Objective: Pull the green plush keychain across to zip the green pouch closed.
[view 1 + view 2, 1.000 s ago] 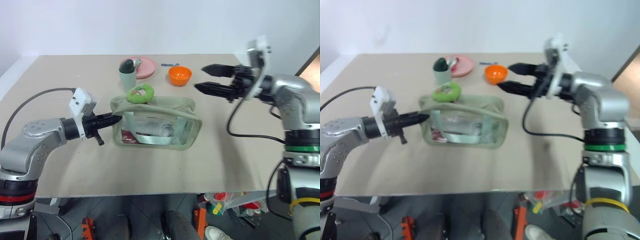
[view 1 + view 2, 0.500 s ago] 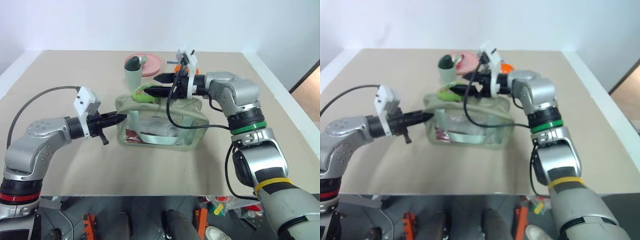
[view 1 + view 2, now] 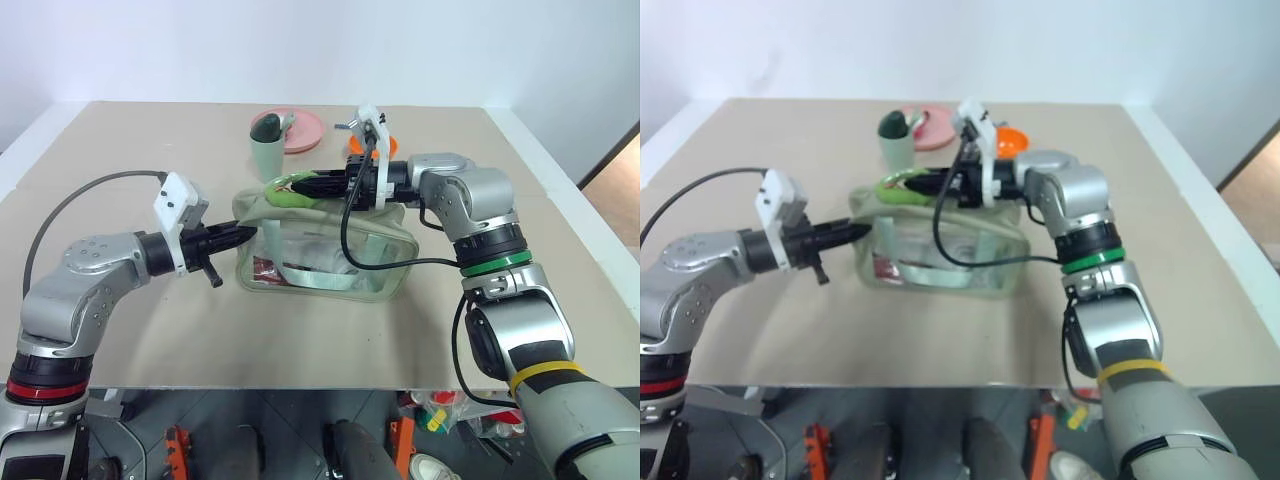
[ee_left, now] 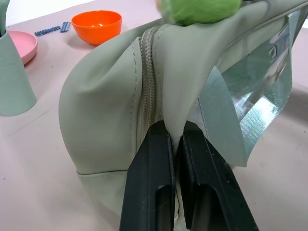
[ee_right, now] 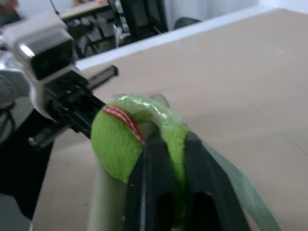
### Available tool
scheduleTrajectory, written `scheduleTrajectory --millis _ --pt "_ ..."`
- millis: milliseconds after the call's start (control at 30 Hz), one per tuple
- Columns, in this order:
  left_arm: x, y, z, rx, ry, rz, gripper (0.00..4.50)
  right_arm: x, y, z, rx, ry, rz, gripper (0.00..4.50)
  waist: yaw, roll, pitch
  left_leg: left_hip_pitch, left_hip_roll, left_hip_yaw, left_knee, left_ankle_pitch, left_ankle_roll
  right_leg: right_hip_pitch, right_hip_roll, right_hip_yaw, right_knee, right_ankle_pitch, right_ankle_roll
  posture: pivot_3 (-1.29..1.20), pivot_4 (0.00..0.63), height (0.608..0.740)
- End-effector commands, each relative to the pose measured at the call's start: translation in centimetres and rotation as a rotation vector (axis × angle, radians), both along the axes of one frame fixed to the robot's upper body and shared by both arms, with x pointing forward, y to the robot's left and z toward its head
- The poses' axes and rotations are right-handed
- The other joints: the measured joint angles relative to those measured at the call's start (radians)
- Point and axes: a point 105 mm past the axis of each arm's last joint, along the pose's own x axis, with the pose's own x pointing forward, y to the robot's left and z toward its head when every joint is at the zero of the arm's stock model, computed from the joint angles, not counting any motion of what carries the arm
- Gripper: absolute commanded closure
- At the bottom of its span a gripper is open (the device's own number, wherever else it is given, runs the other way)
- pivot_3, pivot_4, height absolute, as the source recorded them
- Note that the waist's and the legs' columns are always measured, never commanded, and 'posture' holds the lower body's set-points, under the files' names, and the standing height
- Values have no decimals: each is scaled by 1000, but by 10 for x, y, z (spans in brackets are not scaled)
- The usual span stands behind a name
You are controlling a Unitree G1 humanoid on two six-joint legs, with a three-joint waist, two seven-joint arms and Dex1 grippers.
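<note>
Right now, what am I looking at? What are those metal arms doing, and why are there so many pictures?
It is a robot with two arms. Two pictures come from cameras in its head, looking down at the table. Two more come from cameras on its wrists, so you see close up what each one pinches. The left gripper is shut on the end of the green pouch, holding it steady. The right gripper is shut on the green plush keychain, the fuzzy charm on the zipper. Behind stand a pale green cup, a pink plate and an orange bowl.
</note>
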Motion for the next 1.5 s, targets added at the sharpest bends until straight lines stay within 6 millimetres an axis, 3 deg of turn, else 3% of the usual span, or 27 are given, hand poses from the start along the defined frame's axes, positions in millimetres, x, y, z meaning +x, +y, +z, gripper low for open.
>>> scheduleTrajectory --millis 33,200,333,400,467,633,833,1000,1133,1300,1500 --pt "3 -8 6 -14 -28 -10 4500 -12 -2 26 84 -106 61 4464 0 0 0 0 0 0 0 0 0 0 0 0 0 0 0 0 150 740" --pt "14 -10 11 -33 -55 41 4500 -9 -14 70 247 -321 -6 4464 2 0 0 0 0 0 0 0 0 0 0 0 0 0 0 0 150 740" --pt "24 -11 17 -66 -81 109 4500 -8 -40 103 339 -451 -102 4464 1 0 0 -1 0 -1 0 0 0 -1 0 -1 0 2 -3 0 150 740" --pt "26 -14 20 -90 -91 129 4500 -7 -58 109 361 -493 -167 4464 1 0 0 -1 0 -1 0 0 0 0 0 -1 0 2 -3 0 150 740" --pt "30 -17 21 -98 -103 172 4500 1 -90 111 372 -542 -311 4464 1 0 0 -1 0 0 0 0 0 -1 0 0 0 3 -5 0 150 740" --pt "40 -15 23 -128 -109 263 4500 16 -149 99 316 -601 -618 4464 2 0 0 -3 -1 0 -1 0 0 -2 -1 1 0 3 -4 0 150 740" --pt "43 -14 20 -120 -114 267 4500 36 -218 66 106 -651 -1041 4464 -5 0 0 -2 -1 0 -3 0 -1 -3 0 2 0 3 -5 0 150 740" --pt "46 -15 19 -112 -118 254 4500 49 -235 18 -128 -657 -1189 4464 -6 0 0 -1 -1 1 -3 2 -4 -3 0 3 0 4 -5 0 150 740" --pt "49 -18 19 -99 -124 243 4500 57 -216 -39 -298 -643 -1167 4464 -6 0 0 0 -1 2 -3 4 -4 -3 0 3 0 4 -3 0 150 740" --pt "50 -21 19 -72 -142 236 4500 57 -188 -93 -337 -581 -1105 4464 -10 1 0 2 0 2 -3 5 -4 -2 2 4 0 4 -1 0 150 740" --pt "51 -20 20 -77 -147 244 4500 65 -177 -128 -357 -512 -1149 4464 -14 0 0 3 1 2 -3 9 -4 -1 3 5 1 8 -1 0 150 740"
